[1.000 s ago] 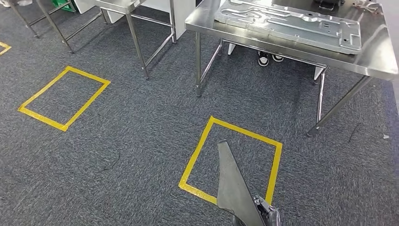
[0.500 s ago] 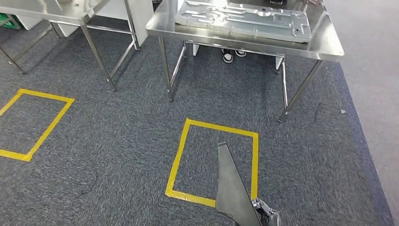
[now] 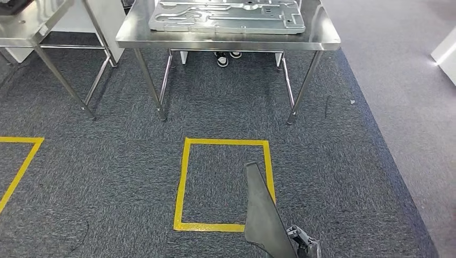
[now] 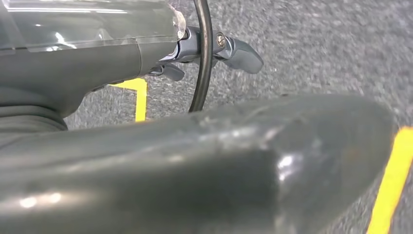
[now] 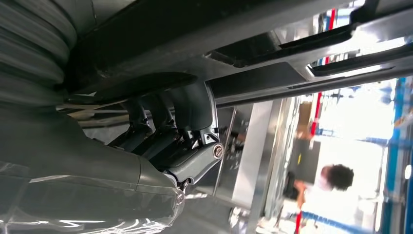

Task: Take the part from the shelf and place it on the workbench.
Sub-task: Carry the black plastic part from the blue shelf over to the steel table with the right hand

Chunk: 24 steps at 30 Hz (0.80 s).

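The whole head view has been shifting over the last second: the steel bench point(image 3: 322, 38) has been swinging from the upper right toward the middle and squaring up, and the yellow floor square point(image 3: 185, 183) now sits straight below it. That is the camera turning with the robot, not the furniture moving. For the task it suggests the carry is in its approach stage, with the robot now facing the bench and the floor square lying between them.

The part point(image 3: 263, 212), a dark, flat, tapering panel, is staying low in the head view, well short of the bench. Its long axis is running roughly forward, narrow end pointing ahead toward the bench and leaning slightly left, wide end back at the robot.

The right robot hand point(image 5: 165, 141) is gripping the part, its dark fingers point(image 5: 146, 122) curling up against the panel's underside. The left robot hand point(image 4: 214, 48) is lying alongside the part's dark edge point(image 4: 195, 165); whether it is clasping it I cannot tell.

A large stamped metal plate point(image 3: 226, 16) is already lying on the bench, and a person's shoes point(image 3: 227, 55) are showing beneath it.
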{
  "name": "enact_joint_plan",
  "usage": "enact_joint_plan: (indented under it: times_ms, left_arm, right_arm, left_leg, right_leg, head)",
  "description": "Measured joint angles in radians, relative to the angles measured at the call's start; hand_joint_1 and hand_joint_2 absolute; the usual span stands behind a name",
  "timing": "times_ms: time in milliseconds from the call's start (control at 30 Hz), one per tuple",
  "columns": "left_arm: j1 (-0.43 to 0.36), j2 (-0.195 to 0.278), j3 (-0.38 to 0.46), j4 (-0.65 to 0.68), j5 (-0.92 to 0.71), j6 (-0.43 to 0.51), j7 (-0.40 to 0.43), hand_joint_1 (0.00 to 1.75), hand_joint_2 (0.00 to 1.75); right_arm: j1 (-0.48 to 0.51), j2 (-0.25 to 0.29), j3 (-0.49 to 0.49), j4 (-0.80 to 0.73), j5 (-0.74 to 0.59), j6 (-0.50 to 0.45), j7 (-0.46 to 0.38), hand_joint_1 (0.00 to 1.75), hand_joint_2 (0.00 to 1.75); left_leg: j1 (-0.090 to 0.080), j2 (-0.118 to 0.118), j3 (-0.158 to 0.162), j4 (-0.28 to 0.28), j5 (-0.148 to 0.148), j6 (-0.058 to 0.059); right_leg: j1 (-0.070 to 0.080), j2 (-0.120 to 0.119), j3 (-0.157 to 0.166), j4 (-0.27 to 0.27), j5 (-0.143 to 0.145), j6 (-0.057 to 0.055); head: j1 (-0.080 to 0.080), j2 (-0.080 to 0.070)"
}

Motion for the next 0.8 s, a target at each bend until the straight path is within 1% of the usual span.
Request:
enact_joint_plan:
  times_ms: [33, 67, 100, 133, 167, 200, 233, 267, 300, 333, 367, 400, 467, 500, 533, 567, 600, 633, 667, 700, 733, 767, 800]
  left_arm:
    - [0.001, -0.001, 0.000, 0.000, -0.002, 0.000, -0.002, 0.00, 0.00]
    - [0.003, -0.002, 0.000, 0.000, -0.003, -0.001, -0.004, 0.00, 0.00]
    - [0.005, -0.002, -0.001, 0.000, -0.003, -0.002, -0.005, 0.00, 0.00]
    - [0.008, -0.003, -0.001, 0.000, -0.003, -0.003, -0.006, 0.00, 0.00]
    - [0.009, -0.003, -0.001, 0.000, -0.002, -0.004, -0.006, 0.00, 0.00]
    - [0.011, -0.003, 0.000, 0.000, -0.002, -0.007, -0.007, 0.00, 0.00]
    - [0.011, -0.002, 0.000, 0.000, -0.001, -0.009, -0.007, 0.00, 0.00]
    - [0.011, -0.002, 0.000, 0.000, 0.000, -0.011, -0.007, 0.00, 0.00]
    - [0.011, -0.001, 0.000, 0.000, 0.000, -0.012, -0.008, 0.00, 0.00]
    - [0.010, -0.001, 0.000, 0.000, 0.001, -0.013, -0.008, 0.00, 0.00]
    - [0.009, -0.001, 0.000, 0.000, 0.001, -0.013, -0.008, 0.00, 0.00]
    - [0.008, -0.001, 0.000, 0.000, 0.001, -0.013, -0.009, 0.00, 0.00]
    - [0.007, -0.001, 0.000, 0.000, 0.001, -0.013, -0.009, 0.00, 0.00]
    - [0.007, -0.001, 0.000, 0.000, 0.001, -0.013, -0.009, 0.00, 0.00]
    - [0.008, -0.001, 0.000, 0.000, 0.001, -0.013, -0.009, 0.00, 0.00]
    - [0.008, -0.002, 0.000, 0.000, 0.001, -0.013, -0.009, 0.00, 0.00]
    - [0.008, -0.001, 0.000, 0.000, 0.000, -0.013, -0.009, 0.00, 0.00]
    - [0.009, -0.001, 0.001, 0.000, -0.001, -0.013, -0.009, 0.00, 0.00]
    - [0.011, -0.001, 0.001, 0.000, -0.002, -0.013, -0.009, 0.00, 0.00]
    - [0.012, 0.000, 0.002, 0.000, -0.005, -0.013, -0.009, 0.00, 0.00]
    - [0.012, 0.000, 0.003, 0.000, -0.008, -0.013, -0.008, 0.00, 0.00]
    - [0.013, 0.000, 0.003, 0.000, -0.011, -0.013, -0.008, 0.00, 0.00]
    - [0.013, 0.000, 0.003, 0.000, -0.014, -0.014, -0.008, 0.00, 0.00]
  right_arm:
    - [0.000, 0.002, -0.001, 0.000, 0.001, 0.000, 0.000, 1.75, 1.75]
    - [-0.001, 0.004, -0.001, -0.001, 0.004, -0.001, 0.000, 1.75, 1.75]
    - [-0.002, 0.005, -0.002, -0.001, 0.009, -0.004, 0.001, 1.75, 1.75]
    - [-0.002, 0.006, -0.003, -0.001, 0.016, -0.010, 0.002, 1.75, 1.75]
    - [-0.001, 0.006, -0.003, -0.001, 0.024, -0.019, 0.003, 1.75, 1.75]
    - [0.000, 0.006, -0.004, -0.001, 0.033, -0.028, 0.005, 1.75, 1.75]
    - [0.001, 0.006, -0.006, 0.000, 0.040, -0.036, 0.006, 1.75, 1.75]
    - [0.002, 0.006, -0.007, 0.000, 0.045, -0.042, 0.008, 1.75, 1.75]
    - [0.002, 0.007, -0.009, 0.000, 0.049, -0.045, 0.008, 1.75, 1.75]
    - [0.002, 0.007, -0.010, 0.000, 0.050, -0.047, 0.009, 1.75, 1.75]
    - [0.002, 0.007, -0.011, 0.000, 0.051, -0.047, 0.009, 1.75, 1.75]
    - [0.002, 0.008, -0.011, 0.000, 0.052, -0.048, 0.009, 1.75, 1.75]
    - [0.003, 0.009, -0.012, 0.000, 0.052, -0.048, 0.009, 1.75, 1.75]
    - [0.003, 0.009, -0.012, 0.000, 0.052, -0.048, 0.009, 1.75, 1.75]
    - [0.003, 0.010, -0.012, -0.001, 0.053, -0.049, 0.009, 1.75, 1.75]
    - [0.003, 0.010, -0.012, -0.001, 0.054, -0.051, 0.009, 1.75, 1.75]
    - [0.003, 0.010, -0.012, -0.001, 0.056, -0.055, 0.010, 1.75, 1.75]
    - [0.003, 0.010, -0.012, -0.001, 0.059, -0.061, 0.011, 1.75, 1.75]
    - [0.004, 0.010, -0.012, 0.000, 0.064, -0.067, 0.012, 1.75, 1.75]
    - [0.004, 0.010, -0.012, 0.000, 0.069, -0.074, 0.015, 1.75, 1.75]
    - [0.004, 0.010, -0.012, 0.000, 0.076, -0.080, 0.018, 1.75, 1.75]
    - [0.004, 0.010, -0.012, 0.000, 0.083, -0.084, 0.022, 1.75, 1.75]
    - [0.003, 0.010, -0.012, 0.000, 0.092, -0.087, 0.026, 1.75, 1.75]
  left_leg:
    - [0.000, -0.027, -0.009, 0.026, -0.017, -0.004]
    - [0.002, -0.059, -0.032, 0.074, -0.043, -0.007]
    - [0.003, -0.081, -0.065, 0.139, -0.072, -0.009]
    - [0.004, -0.090, -0.102, 0.204, -0.095, -0.011]
    - [0.004, -0.093, -0.130, 0.248, -0.102, -0.014]
    - [0.004, -0.094, -0.144, 0.257, -0.087, -0.016]
    - [0.005, -0.094, -0.137, 0.225, -0.052, -0.017]
    - [0.007, -0.094, -0.116, 0.161, -0.010, -0.017]
    - [0.006, -0.097, -0.092, 0.101, 0.019, -0.015]
    - [0.005, -0.100, -0.074, 0.054, 0.037, -0.010]
    - [0.004, -0.103, -0.065, 0.029, 0.042, -0.003]
    - [0.001, -0.105, -0.065, 0.026, 0.037, 0.004]
    - [0.002, -0.103, -0.064, 0.020, 0.042, 0.018]
    - [0.004, -0.102, -0.062, 0.016, 0.044, 0.025]
    - [0.006, -0.100, -0.060, 0.011, 0.045, 0.032]
    - [0.008, -0.098, -0.058, 0.007, 0.045, 0.038]
    - [0.008, -0.097, -0.058, 0.006, 0.043, 0.041]
    - [0.008, -0.096, -0.057, 0.006, 0.040, 0.043]
    - [0.008, -0.094, -0.055, 0.006, 0.037, 0.042]
    - [0.008, -0.093, -0.050, 0.006, 0.033, 0.040]
    - [0.009, -0.092, -0.043, 0.006, 0.028, 0.038]
    - [0.009, -0.091, -0.034, 0.006, 0.023, 0.036]
    - [0.010, -0.091, -0.025, 0.006, 0.017, 0.032]
  right_leg:
    - [-0.005, 0.012, 0.005, -0.009, 0.004, -0.004]
    - [-0.009, 0.023, 0.008, -0.013, 0.006, -0.007]
    - [-0.009, 0.034, 0.009, -0.013, 0.005, -0.011]
    - [-0.008, 0.044, 0.009, -0.012, 0.004, -0.013]
    - [-0.008, 0.054, 0.010, -0.009, 0.002, -0.014]
    - [-0.008, 0.064, 0.011, -0.006, -0.001, -0.013]
    - [-0.009, 0.071, 0.012, -0.001, -0.005, -0.011]
    - [-0.010, 0.076, 0.014, 0.006, -0.010, -0.008]
    - [-0.009, 0.080, 0.015, 0.013, -0.016, -0.004]
    - [-0.008, 0.082, 0.014, 0.019, -0.021, 0.002]
    - [-0.007, 0.084, 0.013, 0.024, -0.024, 0.007]
    - [-0.005, 0.084, 0.013, 0.025, -0.025, 0.012]
    - [-0.006, 0.084, 0.012, 0.025, -0.025, 0.022]
    - [-0.007, 0.080, 0.008, 0.033, -0.031, 0.027]
    - [-0.008, 0.075, -0.004, 0.058, -0.046, 0.033]
    - [-0.010, 0.069, -0.027, 0.103, -0.069, 0.038]
    - [-0.012, 0.064, -0.059, 0.164, -0.097, 0.043]
    - [-0.015, 0.062, -0.096, 0.230, -0.121, 0.047]
    - [-0.018, 0.060, -0.127, 0.281, -0.133, 0.049]
    - [-0.020, 0.059, -0.143, 0.302, -0.127, 0.051]
    - [-0.021, 0.057, -0.139, 0.284, -0.102, 0.052]
    - [-0.023, 0.054, -0.116, 0.230, -0.062, 0.051]
    - [-0.023, 0.051, -0.082, 0.159, -0.027, 0.048]
  head:
    - [0.000, 0.000]
    - [0.000, 0.000]
    - [0.000, 0.000]
    - [0.000, 0.000]
    - [0.000, 0.000]
    - [0.000, 0.000]
    - [0.000, 0.000]
    - [0.000, 0.000]
    - [0.000, 0.000]
    - [0.000, 0.000]
    - [0.000, 0.000]
    - [0.000, 0.000]
    - [0.000, 0.000]
    - [0.000, 0.000]
    - [0.000, 0.000]
    - [0.000, 0.000]
    - [0.000, 0.000]
    - [0.000, 0.000]
    - [0.000, 0.000]
    - [0.000, 0.000]
    - [0.000, 0.000]
    - [0.000, 0.000]
    - [0.000, 0.000]
